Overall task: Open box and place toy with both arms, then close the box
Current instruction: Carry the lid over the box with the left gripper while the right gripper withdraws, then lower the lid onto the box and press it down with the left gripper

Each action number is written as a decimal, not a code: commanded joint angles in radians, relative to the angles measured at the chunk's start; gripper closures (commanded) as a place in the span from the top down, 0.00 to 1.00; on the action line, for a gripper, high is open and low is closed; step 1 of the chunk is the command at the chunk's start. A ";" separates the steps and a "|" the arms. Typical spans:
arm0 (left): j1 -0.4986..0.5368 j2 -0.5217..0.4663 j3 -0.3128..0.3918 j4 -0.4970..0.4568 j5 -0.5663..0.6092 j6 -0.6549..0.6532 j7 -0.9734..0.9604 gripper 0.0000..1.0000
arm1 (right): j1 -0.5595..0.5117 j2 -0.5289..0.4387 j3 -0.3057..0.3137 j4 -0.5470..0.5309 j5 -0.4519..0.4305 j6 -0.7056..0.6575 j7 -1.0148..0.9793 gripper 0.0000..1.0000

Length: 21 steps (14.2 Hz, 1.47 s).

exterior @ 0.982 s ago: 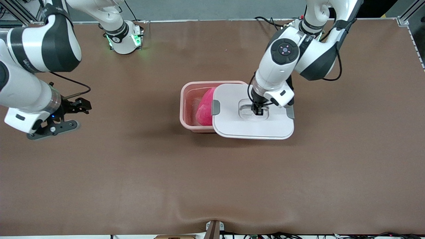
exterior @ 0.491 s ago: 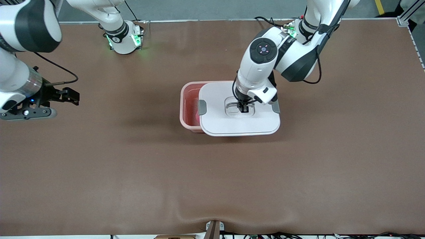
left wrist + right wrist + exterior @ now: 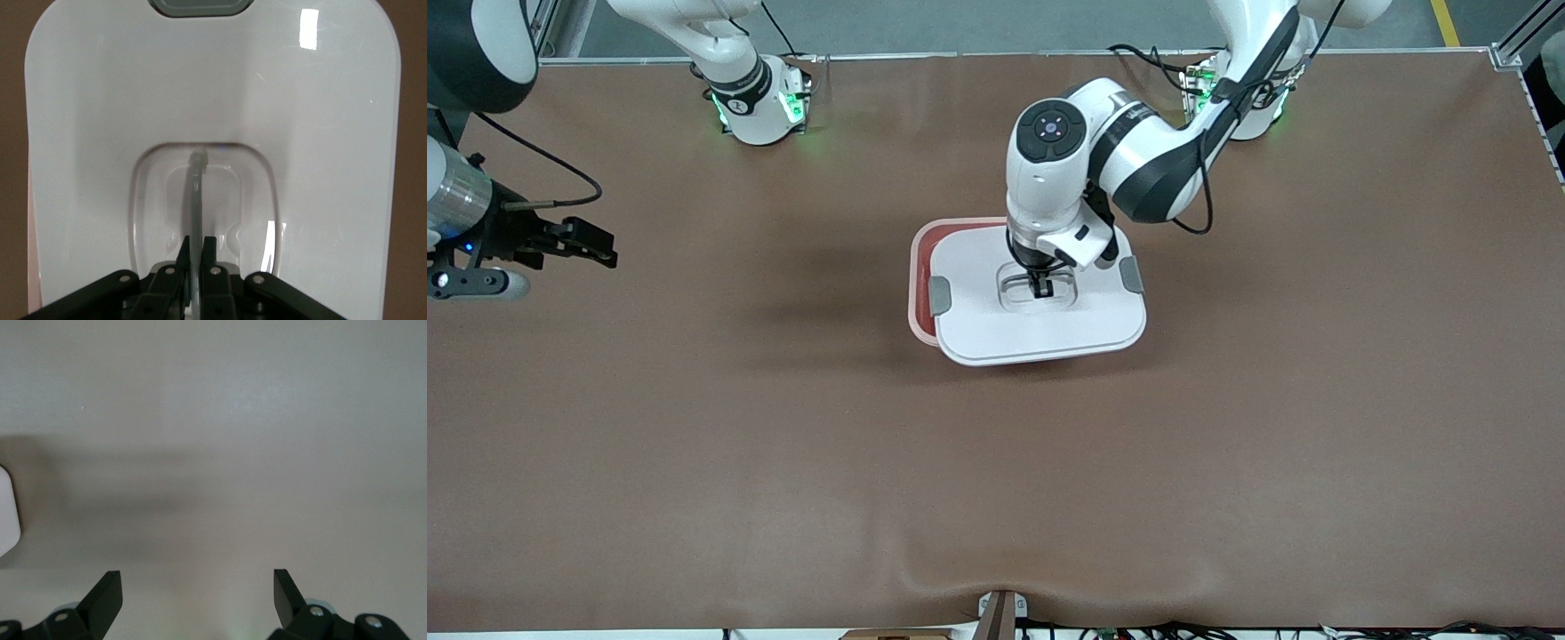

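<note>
The left gripper [image 3: 1041, 291] is clamped on the grey handle [image 3: 196, 193] recessed in the centre of the white lid [image 3: 1040, 333]. The lid covers most of the pink box [image 3: 919, 267]; a strip of box shows at the lid's 9 o'clock edge. The right gripper [image 3: 560, 240] is drawing back with jaws spread over bare table [image 3: 783, 462] at the right arm's end.
</note>
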 commanded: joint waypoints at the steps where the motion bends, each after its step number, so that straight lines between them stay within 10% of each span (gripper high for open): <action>1: -0.026 0.021 0.005 0.044 0.022 -0.031 -0.056 0.00 | -0.011 -0.022 0.009 0.053 0.017 -0.056 0.020 1.00; 21: -0.081 0.071 -0.010 0.071 0.092 -0.017 -0.038 0.00 | -0.008 -0.022 -0.028 0.133 0.070 -0.137 0.021 1.00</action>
